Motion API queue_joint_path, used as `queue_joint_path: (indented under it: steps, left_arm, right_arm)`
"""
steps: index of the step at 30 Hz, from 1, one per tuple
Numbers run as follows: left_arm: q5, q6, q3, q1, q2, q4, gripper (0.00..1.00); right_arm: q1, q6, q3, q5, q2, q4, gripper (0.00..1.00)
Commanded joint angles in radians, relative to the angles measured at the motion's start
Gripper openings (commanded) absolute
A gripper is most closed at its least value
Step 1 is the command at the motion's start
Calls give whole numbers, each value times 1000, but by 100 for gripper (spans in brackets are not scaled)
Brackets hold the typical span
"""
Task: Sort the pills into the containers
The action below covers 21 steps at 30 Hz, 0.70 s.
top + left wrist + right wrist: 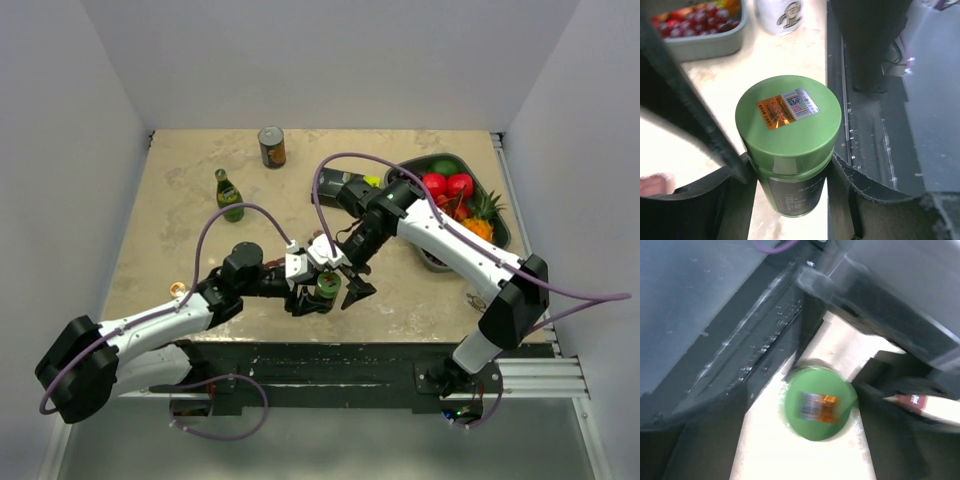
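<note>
Two claws meet at the bottle (789, 150), which is held upright in the air above the near edge of the worktop (180, 230), between the arms. The left claw (790, 172) is clenched on its dark body just under the green lid (816, 405), with a pad pressed to each side. The right claw (342, 283) hangs over the lid with its jaws apart. Its own view is blurred, and I see no contact. No pills show; I take them to be inside.

The bottle looks like light, rigid plastic with a smooth label, so it may twist in the grip when the lid is turned. The hold high on the body, close to the lid, seems right for that. The lid is wide, smooth-sided and glossy, so likely slippery. It should be taken across its width at the rim, squarely from above. A skewed approach could clip its edge and tip the bottle in the grip.

A maroon sliver with white lettering, probably the strip (914, 401), lies just beside the bottle, mostly hidden behind the left claw. Its compartments cannot be seen. Thin and light, it would slide if nudged.

A white jar (780, 15) and the fruit tray (710, 47) stand beyond. A glass bottle (229, 195), a can (272, 146) and a box (350, 185) are well apart, out of the way.
</note>
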Motion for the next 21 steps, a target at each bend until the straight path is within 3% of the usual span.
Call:
queue_joint_path:
  steps: [1,5,12,15,21]
  left_arm:
    - [1,28,40,0,-31,30,0]
    - [-44,17,38,0,-39,35,0]
    - [-131,-56,17,-2,-74,95,0]
    - [-163,-86,5,-2,-91,124,0]
    - [-187,-104,8,-2,-89,139,0]
  right_arm:
    - [5,109,56,-1,-53,50,99]
    - [-4,313,42,70,-131,191,99]
    - [-34,563,-22,62,-204,355,99]
    - [-44,791,-97,117,-231,501,99]
    - [-42,887,-159,151,-244,584,99]
